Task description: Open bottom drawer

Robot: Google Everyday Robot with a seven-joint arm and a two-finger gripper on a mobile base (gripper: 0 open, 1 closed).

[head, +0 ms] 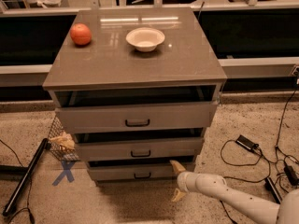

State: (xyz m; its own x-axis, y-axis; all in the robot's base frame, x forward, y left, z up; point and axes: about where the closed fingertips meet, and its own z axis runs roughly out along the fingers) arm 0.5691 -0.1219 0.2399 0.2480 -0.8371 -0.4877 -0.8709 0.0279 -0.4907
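Note:
The bottom drawer (117,173) is the lowest and narrowest grey-brown front of the cabinet, with a small black bar handle (142,175). It stands pulled out a little, with a dark gap above its front. My gripper (175,180) is low at the drawer's right end, to the right of the handle, on a white arm coming in from the lower right. Its two tan fingers are spread apart, one up by the drawer's top edge, one down near the floor, with nothing between them.
Above are the mid drawer (140,148) and the top drawer (138,117), both slightly pulled out. An orange (81,34) and a white bowl (145,38) sit on the cabinet top. Cables (261,157) lie on the floor at right; a wire basket (60,141) and black pole (25,176) at left.

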